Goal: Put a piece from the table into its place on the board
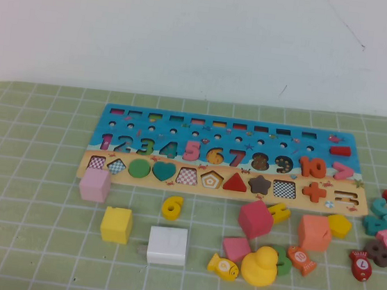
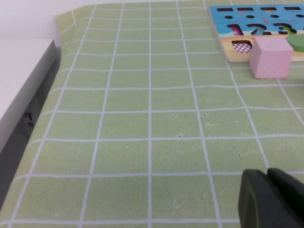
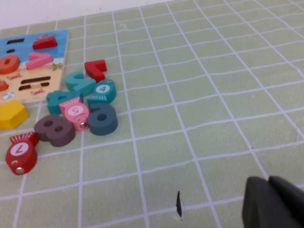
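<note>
The small yellow numeral "6" piece lies flat on the green mat just in front of the board, below the heart shape. The long board has a blue upper part with coloured numerals and a tan lower strip of shapes; its left end shows in the left wrist view and its right end in the right wrist view. Neither arm shows in the high view. My left gripper is shut and empty over bare mat left of the board. My right gripper is shut and empty over bare mat right of the loose pieces.
In front of the board lie a pink cube, yellow cube, white cube, magenta cube, orange cube, yellow duck and yellow fish. Loose numerals and fish sit at the right. The table's left edge drops off.
</note>
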You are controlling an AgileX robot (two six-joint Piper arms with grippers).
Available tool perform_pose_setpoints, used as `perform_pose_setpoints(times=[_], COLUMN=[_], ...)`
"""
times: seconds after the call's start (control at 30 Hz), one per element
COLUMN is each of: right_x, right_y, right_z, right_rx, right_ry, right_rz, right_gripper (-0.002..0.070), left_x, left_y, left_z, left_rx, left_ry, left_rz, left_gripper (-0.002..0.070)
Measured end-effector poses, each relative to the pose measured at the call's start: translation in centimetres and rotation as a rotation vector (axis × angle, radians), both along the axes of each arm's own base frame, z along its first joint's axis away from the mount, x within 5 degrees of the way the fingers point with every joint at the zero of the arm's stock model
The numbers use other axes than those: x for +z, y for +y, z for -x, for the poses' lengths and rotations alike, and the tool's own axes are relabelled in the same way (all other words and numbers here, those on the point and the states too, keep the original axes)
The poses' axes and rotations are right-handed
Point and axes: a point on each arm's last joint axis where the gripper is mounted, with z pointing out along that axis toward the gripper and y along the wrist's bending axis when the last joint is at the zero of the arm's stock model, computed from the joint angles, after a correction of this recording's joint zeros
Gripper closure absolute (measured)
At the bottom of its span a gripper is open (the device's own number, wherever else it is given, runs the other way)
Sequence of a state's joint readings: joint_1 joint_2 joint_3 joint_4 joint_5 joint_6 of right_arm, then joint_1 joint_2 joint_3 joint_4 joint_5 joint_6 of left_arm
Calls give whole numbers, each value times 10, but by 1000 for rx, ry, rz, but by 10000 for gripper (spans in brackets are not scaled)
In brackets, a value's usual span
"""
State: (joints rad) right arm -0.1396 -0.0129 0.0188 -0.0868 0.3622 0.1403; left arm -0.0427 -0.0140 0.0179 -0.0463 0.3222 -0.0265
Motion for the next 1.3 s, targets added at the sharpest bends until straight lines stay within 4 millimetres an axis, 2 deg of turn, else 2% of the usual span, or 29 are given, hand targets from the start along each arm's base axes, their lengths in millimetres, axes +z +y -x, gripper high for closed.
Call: perform_pose_setpoints(times=[1.1,1.3], right_x=[0,0], right_y=[0,0], right_z=[0,0], right_rx=[0,0], right_ry=[0,0], right_rz=[2,2], right_gripper=[678,678], left_x=[0,10], left_y=[0,1], left_z=[0,-2], left_rx=[1,6], left_ry=[0,-117], left_rz=[-11,-12], left_gripper=[677,677])
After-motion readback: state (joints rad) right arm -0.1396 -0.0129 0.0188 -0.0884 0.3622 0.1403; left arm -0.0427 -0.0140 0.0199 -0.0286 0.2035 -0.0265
